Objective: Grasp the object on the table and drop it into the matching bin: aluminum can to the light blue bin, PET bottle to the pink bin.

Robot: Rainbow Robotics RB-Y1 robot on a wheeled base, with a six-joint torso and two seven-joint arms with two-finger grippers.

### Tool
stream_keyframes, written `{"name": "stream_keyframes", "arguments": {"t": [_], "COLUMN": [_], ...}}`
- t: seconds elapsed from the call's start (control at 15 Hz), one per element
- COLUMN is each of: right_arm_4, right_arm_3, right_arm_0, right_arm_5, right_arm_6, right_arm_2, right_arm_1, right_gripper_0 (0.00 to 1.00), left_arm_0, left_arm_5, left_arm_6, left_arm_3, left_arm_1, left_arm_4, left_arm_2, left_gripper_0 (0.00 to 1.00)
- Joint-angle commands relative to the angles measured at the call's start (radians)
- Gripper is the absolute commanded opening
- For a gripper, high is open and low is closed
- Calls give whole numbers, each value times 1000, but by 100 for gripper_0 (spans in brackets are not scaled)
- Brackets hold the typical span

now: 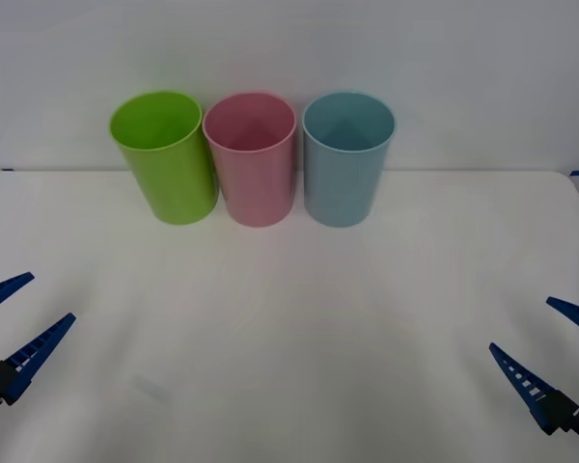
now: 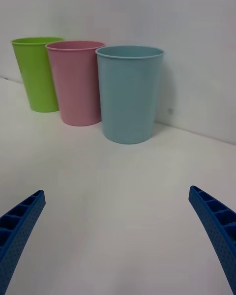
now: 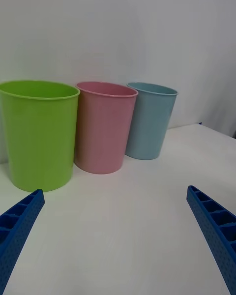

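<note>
The light blue bin [image 1: 347,169] [image 2: 129,96] [image 3: 150,123] stands at the right end of a row at the back of the white table [image 1: 289,318]. The pink bin [image 1: 252,164] [image 2: 76,86] [image 3: 104,130] is beside it in the middle. The object, whether aluminum can or PET bottle, is out of view. My left gripper [image 1: 50,297] [image 3: 115,190] hovers open near the table's front left. My right gripper [image 1: 521,324] [image 2: 116,191] hovers open at the front right. Both hold nothing.
A lime green cup [image 1: 166,159] [image 2: 37,73] [image 3: 38,135] stands at the left end of the row, touching the pink bin. A plain white wall rises right behind the cups. Bare table surface stretches between the grippers and the cups.
</note>
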Motion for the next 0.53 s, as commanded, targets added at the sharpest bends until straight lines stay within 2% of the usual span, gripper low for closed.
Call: {"name": "stream_keyframes", "arguments": {"t": [0.07, 0.53], "right_arm_4": [-18, -18], "right_arm_3": [32, 37], "right_arm_0": [13, 28], "right_arm_5": [-1, -1], "right_arm_6": [4, 9], "right_arm_2": [-4, -1], "right_arm_1": [0, 0], "right_gripper_0": [100, 100], "left_arm_0": [0, 0], "left_arm_5": [0, 0], "left_arm_6": [0, 0], "left_arm_3": [0, 0], "left_arm_1": [0, 0], "left_arm_4": [0, 0], "left_arm_2": [0, 0], "left_gripper_0": [100, 100]}}
